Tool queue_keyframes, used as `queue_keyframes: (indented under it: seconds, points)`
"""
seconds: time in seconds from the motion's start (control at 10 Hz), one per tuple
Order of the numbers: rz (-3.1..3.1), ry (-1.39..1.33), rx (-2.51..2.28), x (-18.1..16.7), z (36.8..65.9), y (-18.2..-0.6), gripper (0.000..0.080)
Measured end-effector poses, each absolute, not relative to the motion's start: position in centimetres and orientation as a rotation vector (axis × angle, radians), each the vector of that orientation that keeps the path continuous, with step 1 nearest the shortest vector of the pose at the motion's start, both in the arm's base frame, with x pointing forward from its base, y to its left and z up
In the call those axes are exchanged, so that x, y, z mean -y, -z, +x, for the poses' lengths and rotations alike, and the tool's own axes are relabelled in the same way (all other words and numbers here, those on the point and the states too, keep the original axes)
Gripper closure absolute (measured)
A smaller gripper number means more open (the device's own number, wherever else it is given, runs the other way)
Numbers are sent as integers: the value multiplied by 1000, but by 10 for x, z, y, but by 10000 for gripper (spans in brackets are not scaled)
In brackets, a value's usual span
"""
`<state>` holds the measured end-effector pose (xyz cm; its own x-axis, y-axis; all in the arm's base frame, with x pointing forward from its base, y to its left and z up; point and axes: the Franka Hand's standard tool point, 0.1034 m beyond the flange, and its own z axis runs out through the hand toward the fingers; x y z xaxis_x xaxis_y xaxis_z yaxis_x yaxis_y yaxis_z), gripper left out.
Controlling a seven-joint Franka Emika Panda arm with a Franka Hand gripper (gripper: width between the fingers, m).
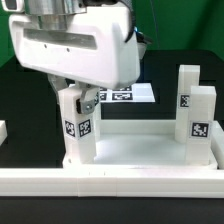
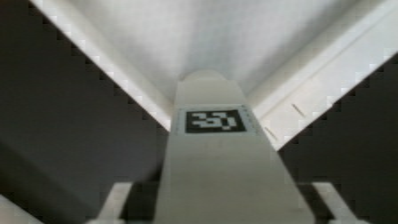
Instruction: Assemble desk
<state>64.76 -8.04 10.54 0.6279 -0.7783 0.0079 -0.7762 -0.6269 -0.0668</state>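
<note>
The white desk top (image 1: pixel 140 148) lies flat with legs standing on it. Two white tagged legs (image 1: pixel 187 95) (image 1: pixel 201 120) stand upright at its right corners in the exterior view. A third tagged leg (image 1: pixel 78 125) stands upright at the near left corner. My gripper (image 1: pixel 79 98) hangs over this leg and straddles its upper end. In the wrist view the leg (image 2: pixel 217 150) runs between my fingers (image 2: pixel 116 200). The jaws are closed on it. The desk top's rim (image 2: pixel 294 90) shows beyond the leg. A fourth leg shows partly behind the held leg in the exterior view.
A long white rail bar (image 1: pixel 110 182) lies along the front of the desk top. Another white rail piece (image 1: pixel 3 130) shows at the exterior view's left edge. The marker board (image 1: pixel 128 95) lies on the black table behind the gripper.
</note>
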Motion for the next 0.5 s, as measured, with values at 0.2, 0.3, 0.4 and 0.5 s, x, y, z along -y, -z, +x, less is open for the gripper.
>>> queue_keyframes:
  seconds: [0.2, 0.3, 0.4, 0.5]
  points:
    - [-2595, -4, -1659, 82, 648, -105, 509]
    - [-2442, -7, -1857, 82, 648, -105, 509]
    - [-2390, -8, -1923, 82, 649, -105, 509]
    - [-2350, -10, -1970, 82, 649, -105, 509]
